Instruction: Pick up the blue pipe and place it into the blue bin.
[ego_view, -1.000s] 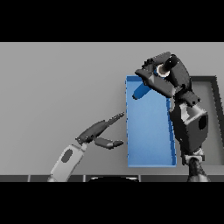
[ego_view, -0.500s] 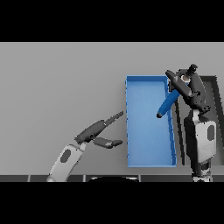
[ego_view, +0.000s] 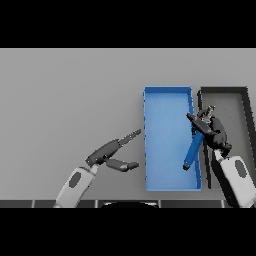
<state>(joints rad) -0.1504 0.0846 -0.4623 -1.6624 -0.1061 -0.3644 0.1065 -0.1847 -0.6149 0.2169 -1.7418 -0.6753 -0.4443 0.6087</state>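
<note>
Pipe (ego_view: 192, 150), one, in right hand

A bare sorting bench rather than any home or shop: a plain grey desk (ego_view: 70, 90) carries only a blue bin (ego_view: 167, 95) and a dark bin (ego_view: 245, 107) side by side.

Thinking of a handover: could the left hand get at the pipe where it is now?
Probably yes: the left hand lies open just outside the bin, and nothing stands between it and the pipe, held by the right hand.
</note>
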